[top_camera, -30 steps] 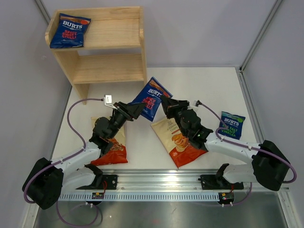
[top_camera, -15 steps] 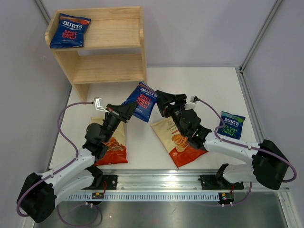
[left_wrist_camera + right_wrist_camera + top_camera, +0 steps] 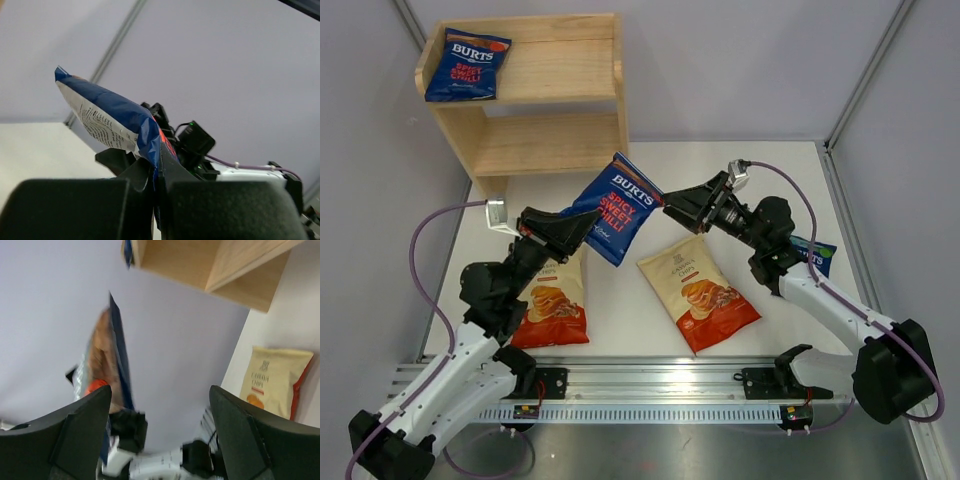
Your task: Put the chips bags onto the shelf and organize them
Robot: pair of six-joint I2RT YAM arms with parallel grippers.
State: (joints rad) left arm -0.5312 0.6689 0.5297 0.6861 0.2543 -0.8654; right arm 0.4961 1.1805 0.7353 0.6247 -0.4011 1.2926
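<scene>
The left gripper (image 3: pixel 582 224) is pinching the blue BURTS bag (image 3: pixel 617 205) aloft over mid-table, with the shelf (image 3: pixel 560 140) lying far-left of it, nearer this arm. The right gripper (image 3: pixel 672 206) is hovering spread, just right.

White table (image 3: pixel 720 170) below, boxed in by pale grey walls (image 3: pixel 740 60) on three sides. Metal post (image 3: pixel 865 75) in the far right corner. Ridged aluminium rail (image 3: pixel 660 372) along the near edge.

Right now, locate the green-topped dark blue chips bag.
Top view, far right: the green-topped bag lies partly hidden behind the right arm, right of the central red-bottomed cream chips bag.
</scene>
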